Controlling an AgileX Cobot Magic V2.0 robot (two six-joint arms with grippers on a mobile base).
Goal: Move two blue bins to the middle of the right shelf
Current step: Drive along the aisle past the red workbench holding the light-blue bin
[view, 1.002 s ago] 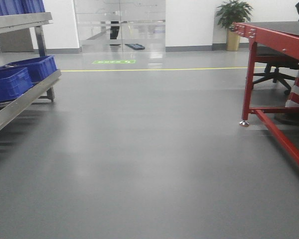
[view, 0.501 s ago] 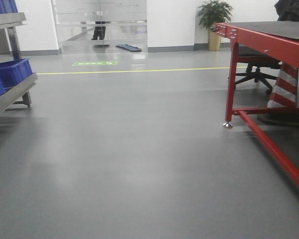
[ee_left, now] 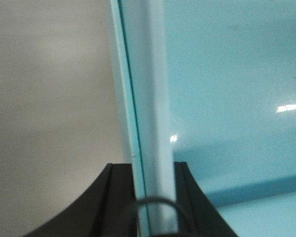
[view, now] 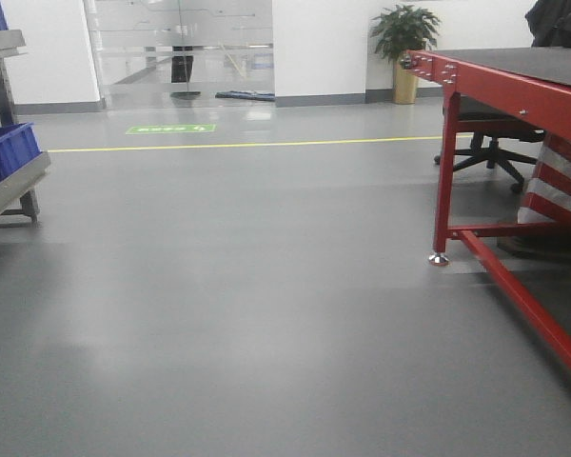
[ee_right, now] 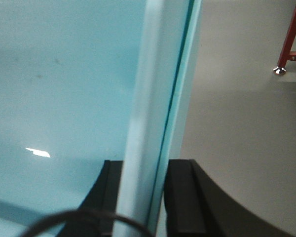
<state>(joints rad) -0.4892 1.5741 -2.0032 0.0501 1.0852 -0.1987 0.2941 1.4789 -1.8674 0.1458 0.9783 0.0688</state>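
We are seeing the left claw (ee_left: 147, 170) clenched on a wall of the pale blue bin (ee_left: 227, 98). Its 2 black fingers (ee_left: 111, 197) are sitting 1 on each side of the rim, and both are touching the plastic. The inside of the bin is lying to the right of this wall, smooth and shining with some light spots. To the left of the wall only the grey floor (ee_left: 49, 98) is showing.

The right claw (ee_right: 145, 165) is grasping a bin wall in the same way, with the rim pressed between its 2 fingers (ee_right: 180, 197). Here the inside of the bin (ee_right: 64, 74) is lying to the left, and the floor is on the right. A thin dark line is running along each held wall, like the edge between 2 layers. We cannot tell if this means 2 bins, 1 sitting inside the other. So the bin is hanging between the 2 claws, over the floor and not on any shelf.

In the front view the floor (view: 266, 286) is stretching ahead. A red table (view: 514, 90) is standing at the right, with a chair (view: 490, 143) under it and a plant (view: 404, 29) behind it. Its foot (ee_right: 280, 70) is showing also in the right wrist view. At the left edge a steel rack (view: 14, 186) is holding a dark blue crate (view: 5, 152). A yellow line (view: 266, 145) is crossing the floor farther away.
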